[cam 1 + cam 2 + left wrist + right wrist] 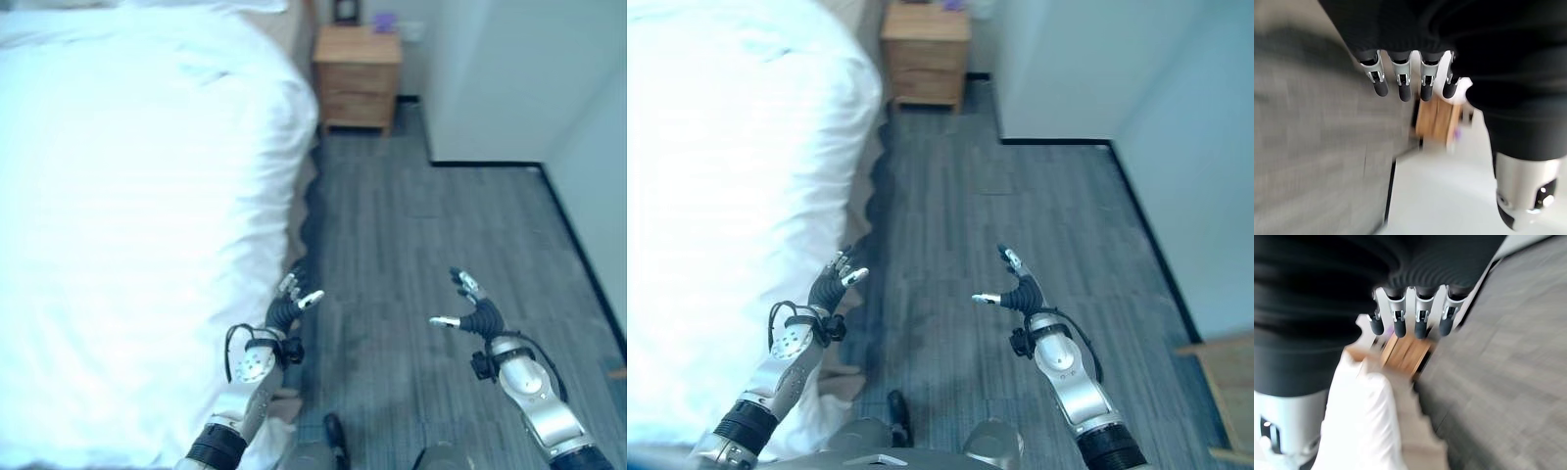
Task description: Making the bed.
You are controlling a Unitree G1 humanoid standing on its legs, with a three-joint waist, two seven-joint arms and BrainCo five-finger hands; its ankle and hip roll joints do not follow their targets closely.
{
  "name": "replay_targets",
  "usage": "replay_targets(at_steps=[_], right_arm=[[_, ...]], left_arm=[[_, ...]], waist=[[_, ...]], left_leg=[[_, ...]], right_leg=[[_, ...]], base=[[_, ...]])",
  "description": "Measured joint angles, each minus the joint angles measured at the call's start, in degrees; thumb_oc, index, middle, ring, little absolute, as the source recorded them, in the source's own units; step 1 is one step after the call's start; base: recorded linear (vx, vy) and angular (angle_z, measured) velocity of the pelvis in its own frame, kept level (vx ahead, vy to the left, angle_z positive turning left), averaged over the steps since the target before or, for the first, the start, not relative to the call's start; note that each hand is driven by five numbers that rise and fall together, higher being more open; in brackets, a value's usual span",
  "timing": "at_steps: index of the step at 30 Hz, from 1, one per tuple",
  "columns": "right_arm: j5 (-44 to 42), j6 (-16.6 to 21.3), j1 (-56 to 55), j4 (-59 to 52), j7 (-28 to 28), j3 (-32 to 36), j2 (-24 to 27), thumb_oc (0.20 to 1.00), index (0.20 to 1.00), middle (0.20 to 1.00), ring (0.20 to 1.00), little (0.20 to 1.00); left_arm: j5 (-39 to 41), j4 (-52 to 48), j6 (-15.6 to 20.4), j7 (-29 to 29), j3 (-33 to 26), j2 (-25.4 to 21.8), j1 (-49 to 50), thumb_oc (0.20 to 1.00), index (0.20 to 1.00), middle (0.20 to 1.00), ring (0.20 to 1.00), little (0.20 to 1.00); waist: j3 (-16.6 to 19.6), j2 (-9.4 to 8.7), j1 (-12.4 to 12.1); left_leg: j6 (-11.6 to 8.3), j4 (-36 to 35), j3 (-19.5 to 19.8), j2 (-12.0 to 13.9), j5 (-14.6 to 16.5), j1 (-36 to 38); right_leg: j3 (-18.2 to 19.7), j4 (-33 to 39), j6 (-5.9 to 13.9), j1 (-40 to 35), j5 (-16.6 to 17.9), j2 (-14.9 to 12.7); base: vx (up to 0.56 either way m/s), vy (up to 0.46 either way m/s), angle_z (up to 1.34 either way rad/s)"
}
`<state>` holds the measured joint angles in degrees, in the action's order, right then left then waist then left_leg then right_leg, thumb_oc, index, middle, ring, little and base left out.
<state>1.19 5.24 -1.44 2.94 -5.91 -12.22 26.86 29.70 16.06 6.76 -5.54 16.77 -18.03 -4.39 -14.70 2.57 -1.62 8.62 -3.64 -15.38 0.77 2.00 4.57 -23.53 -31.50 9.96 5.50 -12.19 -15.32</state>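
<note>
- Duvet point(127, 225) is what you are here for, yet neither hand has any of it: your left hand point(290, 302) hangs with its fingers relaxed and spread, empty, just beside the overhanging side of the bed, low near the drop of the white cloth.
- Your right hand point(472, 308) is also loose and empty, fingers apart and thumb out, over the grey floor point(431, 255) and well apart from the bed.
- Outward from the left hand, the duvet covers the bed in a broad white sheet that looks fairly smooth on top, and its edge hangs down the side next to you.
- Beyond, at the head end, a wooden nightstand point(358, 78) stands against the wall point(490, 69), beside the bed.
- You seem to be between grasps, walking the bedside rather than pulling anything; how much tidying is left I cannot judge, since the far side is out of sight.
- Next, turn toward the bed, bring the right hand across, and take the hanging edge with both hands before you draw it straight.
</note>
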Motion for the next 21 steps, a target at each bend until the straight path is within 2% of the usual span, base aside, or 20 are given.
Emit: replay_targets(at_steps=[1,2,3,6,8,9,10,11,12,13,14,15,16,17,18,19,20,21], right_arm=[[1.2,0.03,0.5,-0.01,-0.07,0.27,0.02,1.0,1.0,1.0,1.0,1.0],[1.32,-0.01,0.28,0.05,-0.03,0.35,0.14,1.0,1.0,1.0,1.0,1.0],[1.53,0.0,0.22,0.13,0.0,0.35,-0.04,1.0,1.0,1.0,1.0,1.0],[3.28,0.05,0.27,0.23,-0.04,0.46,-1.55,1.0,1.0,1.0,1.0,1.0],[3.4,-0.01,0.09,0.46,-0.03,0.46,-2.85,1.0,1.0,1.0,1.0,1.0],[3.7,-0.01,-0.16,0.71,0.02,0.42,-3.76,1.0,1.0,1.0,1.0,1.0],[3.96,0.02,-0.82,0.97,0.04,0.41,-3.85,1.0,1.0,1.0,1.0,1.0],[4.7,0.04,-1.01,2.37,0.05,0.42,-3.66,1.0,1.0,1.0,1.0,1.0],[5.15,-0.62,-1.64,4.72,0.09,0.43,-3.53,1.0,1.0,1.0,1.0,1.0],[5.14,-1.03,-1.8,6.03,0.19,0.34,-3.67,1.0,1.0,1.0,1.0,1.0],[5.14,-1.12,-2.23,7.02,0.24,0.4,-3.74,1.0,1.0,1.0,1.0,1.0],[5.08,-0.68,-3.01,8.59,0.22,0.61,-3.87,1.0,1.0,1.0,1.0,1.0],[5.03,-0.93,-3.8,8.8,0.34,1.64,-4.12,1.0,1.0,1.0,1.0,1.0],[5.03,-1.18,-3.45,8.72,0.21,0.86,-3.16,1.0,1.0,1.0,1.0,1.0],[5.0,-1.17,-2.99,8.4,0.13,0.25,-2.95,1.0,1.0,1.0,1.0,1.0],[4.98,-1.17,-2.32,8.35,0.05,-0.46,-3.01,1.0,1.0,1.0,1.0,1.0],[4.97,-1.15,-1.81,8.06,-0.08,-0.84,-3.08,1.0,1.0,1.0,1.0,1.0],[4.97,-1.18,-1.29,8.01,-0.03,-1.3,-2.97,1.0,1.0,1.0,1.0,1.0]], left_arm=[[-0.66,0.01,-0.07,0.33,-0.02,-0.08,0.37,1.0,1.0,1.0,1.0,1.0],[-1.26,-0.07,-0.09,1.44,0.08,-0.61,1.3,1.0,1.0,1.0,1.0,1.0],[-1.3,-0.12,-0.07,1.74,0.2,-0.52,2.09,1.0,1.0,1.0,1.0,1.0],[-1.42,0.51,-0.37,2.11,0.21,-0.98,3.24,1.0,1.0,1.0,1.0,1.0],[-1.85,0.58,-0.4,2.2,0.2,-0.76,3.37,1.0,1.0,1.0,1.0,1.0],[-2.58,0.57,-0.4,2.55,0.23,-0.79,3.45,1.0,1.0,1.0,1.0,1.0],[-3.28,0.56,-0.38,2.89,0.29,-0.67,3.61,1.0,1.0,1.0,1.0,1.0],[-3.57,0.55,-0.37,3.15,0.08,0.09,3.88,1.0,1.0,1.0,1.0,1.0],[-3.68,0.51,-0.36,3.62,0.52,1.09,4.07,1.0,1.0,1.0,1.0,1.0],[-3.69,0.53,-0.32,3.77,0.51,1.59,4.02,1.0,1.0,1.0,1.0,1.0],[-3.71,0.58,-0.32,3.86,0.64,1.89,3.91,1.0,1.0,1.0,1.0,1.0],[-3.71,0.88,-0.16,3.87,0.67,2.25,3.51,1.0,1.0,1.0,1.0,1.0],[-3.6,0.97,-0.18,3.52,1.47,2.23,2.55,1.0,1.0,1.0,1.0,1.0],[-3.55,0.75,-0.04,3.63,1.33,2.33,3.1,1.0,1.0,1.0,1.0,1.0],[-3.52,0.64,-0.08,3.47,1.3,2.04,3.53,1.0,1.0,1.0,1.0,1.0],[-3.52,0.62,-0.14,3.38,0.95,2.07,3.94,1.0,1.0,1.0,1.0,1.0],[-3.51,0.21,-0.1,3.33,0.97,2.35,3.36,1.0,1.0,1.0,1.0,1.0],[-3.51,0.12,0.15,3.36,1.0,2.45,2.91,1.0,1.0,1.0,1.0,1.0]], waist=[[-0.4,0.75,0.76],[-0.51,0.59,1.43],[-0.53,0.38,1.5],[-0.54,-1.81,2.07],[-0.33,-2.78,2.66],[-0.03,-3.34,3.1],[0.42,-3.77,3.14],[0.56,-3.04,3.33],[1.36,-1.33,4.01],[1.41,-1.13,4.67],[1.47,-1.15,4.78],[1.72,-2.46,4.26],[1.7,-3.03,3.67],[1.5,-3.04,1.46],[1.44,-3.08,0.79],[1.15,-3.49,0.75],[0.78,-4.07,0.84],[0.32,-4.54,0.38]], left_leg=[[0.02,-0.54,2.51,0.08,0.01,0.85],[-0.36,-1.52,1.65,-0.25,0.05,2.83],[-1.38,-1.51,1.93,0.03,0.82,3.52],[-4.16,-1.54,3.78,-0.13,3.28,5.6],[-5.63,-1.54,4.26,-0.09,4.69,7.43],[-7.27,-1.55,4.36,0.13,5.76,9.06],[-8.06,-1.57,4.36,0.42,6.7,10.54],[-9.1,-1.56,4.14,1.86,7.58,12.38],[-9.9,-0.71,3.76,4.76,7.83,13.84],[-10.54,1.34,3.45,6.33,7.36,13.73],[-11.23,4.98,3.39,7.52,6.96,13.03],[-12.38,17.84,3.69,8.92,6.87,8.11],[-13.02,30.91,3.65,10.92,4.91,1.44],[-14.19,45.49,7.15,12.55,-4.62,-4.58],[-14.67,49.24,6.97,13.02,-3.72,-5.76],[-15.93,50.49,7.36,12.63,-1.86,-7.19],[-15.73,50.08,6.92,10.63,0.84,-11.06],[-15.6,46.91,5.87,9.24,1.45,-12.24]], right_leg=[[0.68,4.32,-0.23,1.05,0.07,0.85],[0.63,8.28,-0.39,5.49,3.2,0.48],[1.9,11.08,-0.21,7.52,4.7,1.61],[8.83,24.86,-0.32,10.87,11.54,4.53],[10.43,29.18,-0.43,11.33,13.98,4.65],[8.88,29.03,-0.85,10.66,14.66,4.12],[7.71,28.76,-1.63,9.8,15.7,3.58],[6.43,27.58,-3.12,9.24,19.29,4.49],[5.38,26.85,-4.29,7.86,20.22,7.53],[5.12,27.55,-4.92,6.22,19.91,8.98],[5.15,29.05,-5.82,4.41,19.43,10.54],[5.31,30.58,-9.62,2.17,18.41,11.85],[5.22,31.49,-10.86,0.94,17.63,12.24],[5.86,32.09,-13.64,-1.19,16.76,13.24],[5.82,32.7,-14.11,-2.5,20.41,13.57],[7.35,32.91,-15.38,-3.84,19.64,14.4],[9.14,34.56,-15.5,-6.06,18.28,14.68],[9.93,35.27,-14.86,-7.1,18.75,14.27]], base=[[0.29,-0.123,1.55],[0.42,-0.165,1.54],[0.45,-0.201,1.22],[0.37,-0.197,0.45],[0.33,-0.235,0.22],[0.34,-0.266,0.05],[0.23,-0.187,-0.04],[0.34,-0.329,-0.04],[0.22,-0.236,0.02],[0.34,-0.523,0.1],[0.17,-0.451,0.0],[0.28,-0.531,-0.1],[0.23,-0.283,-0.7],[0.27,-0.143,-1.0],[0.25,-0.049,-1.18],[0.28,0.01,-0.81],[0.29,0.049,-0.7],[0.3,0.087,-0.7]])
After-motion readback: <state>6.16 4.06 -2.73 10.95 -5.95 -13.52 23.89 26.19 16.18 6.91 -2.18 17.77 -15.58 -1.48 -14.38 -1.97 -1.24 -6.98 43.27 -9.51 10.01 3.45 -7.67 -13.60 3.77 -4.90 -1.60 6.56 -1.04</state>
